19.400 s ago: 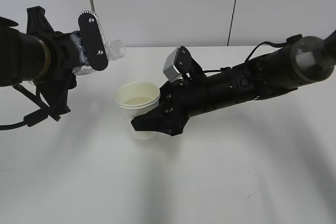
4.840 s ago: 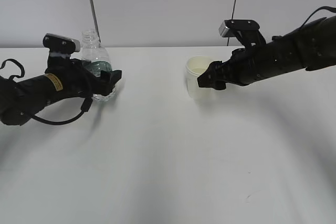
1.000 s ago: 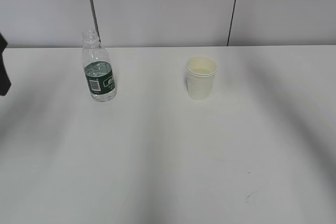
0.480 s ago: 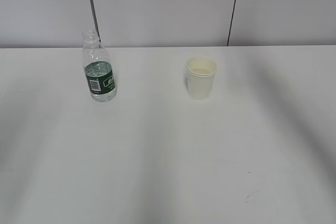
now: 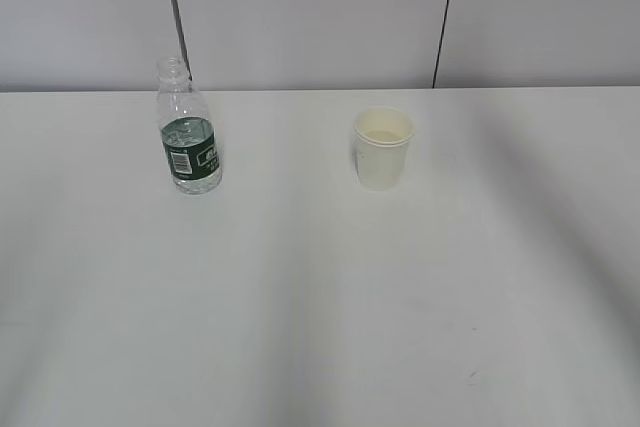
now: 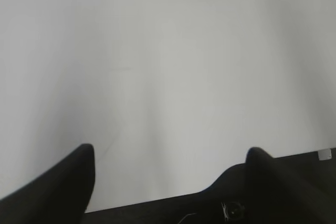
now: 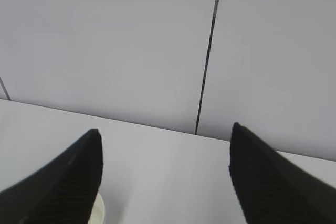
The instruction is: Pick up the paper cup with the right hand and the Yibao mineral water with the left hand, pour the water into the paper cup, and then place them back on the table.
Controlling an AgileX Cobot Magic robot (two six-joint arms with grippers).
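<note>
Standing upright, well apart – bottle [image 5: 188, 137], paper cup [image 5: 383, 148].

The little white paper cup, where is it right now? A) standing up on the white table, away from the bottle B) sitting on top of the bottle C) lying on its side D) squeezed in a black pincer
A: the small white paper cup stands upright on the plain white table, apart from the clear plastic bottle with the green label, with nothing gripping it.
</note>
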